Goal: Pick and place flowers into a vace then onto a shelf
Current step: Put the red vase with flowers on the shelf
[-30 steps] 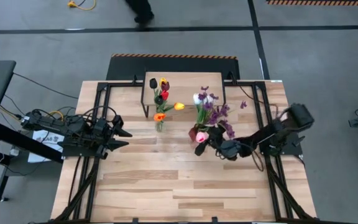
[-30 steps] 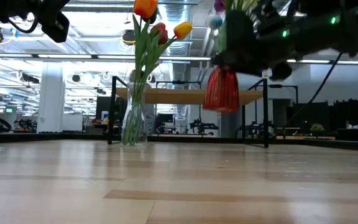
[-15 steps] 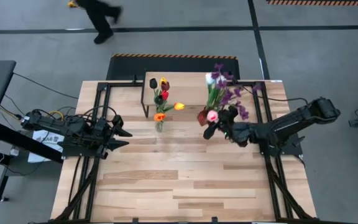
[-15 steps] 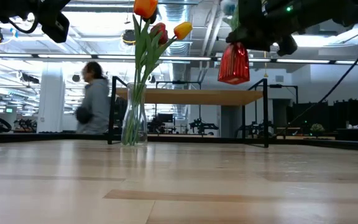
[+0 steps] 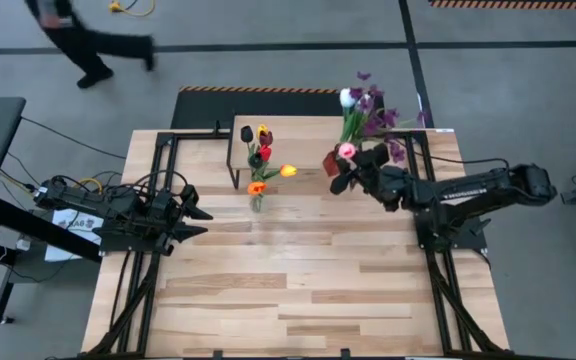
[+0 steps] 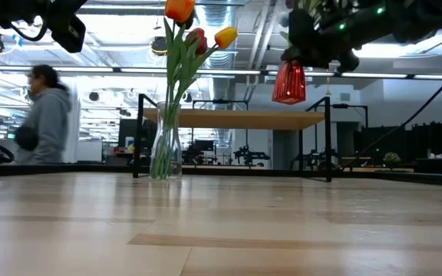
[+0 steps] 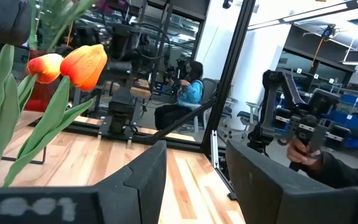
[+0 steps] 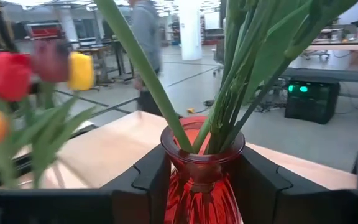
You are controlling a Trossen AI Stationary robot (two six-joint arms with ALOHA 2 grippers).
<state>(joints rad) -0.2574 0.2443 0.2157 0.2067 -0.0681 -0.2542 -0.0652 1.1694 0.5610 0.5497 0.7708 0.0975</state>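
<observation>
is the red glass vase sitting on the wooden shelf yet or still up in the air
In the air. The red glass vase hangs above the light-wood shelf board, clamped in the right gripper.

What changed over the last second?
The right gripper, shut on the red vase of flowers, lifted it higher and carried it back over the shelf. A person walked past behind. The left gripper and the clear vase of tulips stayed put.
</observation>
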